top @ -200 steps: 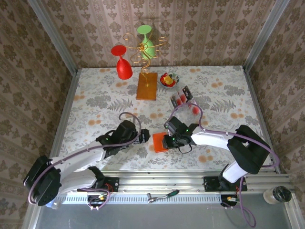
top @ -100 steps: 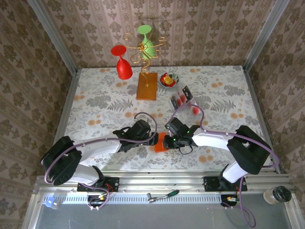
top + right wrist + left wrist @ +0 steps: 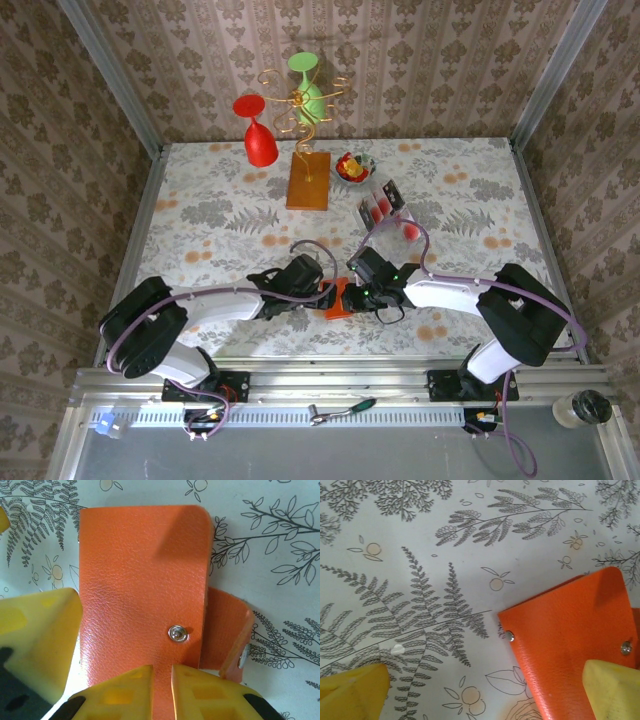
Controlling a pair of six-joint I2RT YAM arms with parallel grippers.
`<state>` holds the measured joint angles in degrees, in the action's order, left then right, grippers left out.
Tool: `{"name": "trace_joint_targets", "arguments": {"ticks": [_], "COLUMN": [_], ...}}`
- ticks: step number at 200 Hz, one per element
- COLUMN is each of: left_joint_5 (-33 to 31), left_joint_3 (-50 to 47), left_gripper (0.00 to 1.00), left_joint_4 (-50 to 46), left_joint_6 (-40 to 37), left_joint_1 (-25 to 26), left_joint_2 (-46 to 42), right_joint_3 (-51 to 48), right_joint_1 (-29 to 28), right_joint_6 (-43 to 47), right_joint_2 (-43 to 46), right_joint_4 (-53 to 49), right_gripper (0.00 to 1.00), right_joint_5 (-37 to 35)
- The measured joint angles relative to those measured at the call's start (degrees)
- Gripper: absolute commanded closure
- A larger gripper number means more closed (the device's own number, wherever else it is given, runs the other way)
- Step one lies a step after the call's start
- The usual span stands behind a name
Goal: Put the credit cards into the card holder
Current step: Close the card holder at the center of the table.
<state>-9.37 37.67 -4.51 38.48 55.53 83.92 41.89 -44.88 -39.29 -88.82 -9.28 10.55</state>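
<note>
My table wears a pale cloth [image 3: 200, 220] printed with ferns and small oranges, boxed in by brown patterned wallpaper [image 3: 450, 60]. The card holder [image 3: 140, 580] lies near the front edge, orange leather up, with its snap flap loose at one side; what is inside it I cannot tell. My right gripper [image 3: 162, 690] is nearly closed over its flat face. My left gripper [image 3: 480, 695] stands wide apart, one finger over the holder's corner. Beyond the holder sit the credit cards [image 3: 380, 207], and farther beyond it a small bowl [image 3: 353, 166] of red and yellow pieces.
</note>
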Motion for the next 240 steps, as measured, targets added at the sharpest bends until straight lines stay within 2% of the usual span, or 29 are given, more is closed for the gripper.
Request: {"name": "trace_joint_targets", "arguments": {"ticks": [92,135,165,240], "left_joint_5": [0.1,-1.0,-2.1,-3.4], "left_joint_3": [0.0,0.3,0.7,1.9], "left_gripper": [0.00,0.00,0.00,0.00], "left_joint_4": [0.2,-0.1,-0.4,-1.5], "left_joint_6": [0.0,-0.4,-0.7,-1.2], "left_joint_1": [0.3,0.9,1.5,2.7], "left_joint_2": [2.0,2.7,3.3,4.4], "right_joint_3": [0.0,-0.5,-0.5,1.1], "right_joint_1": [0.3,5.9,9.2,8.2], "right_joint_6": [-0.2,-0.2,0.5,4.1], "right_joint_2": [0.5,7.6,11.5,4.7], "right_joint_4": [-0.1,-2.4,-4.2,-8.5], "right_gripper": [0.80,0.78,0.74,0.63], "right_joint_5": [0.2,-0.3,-1.2,-0.9]}}
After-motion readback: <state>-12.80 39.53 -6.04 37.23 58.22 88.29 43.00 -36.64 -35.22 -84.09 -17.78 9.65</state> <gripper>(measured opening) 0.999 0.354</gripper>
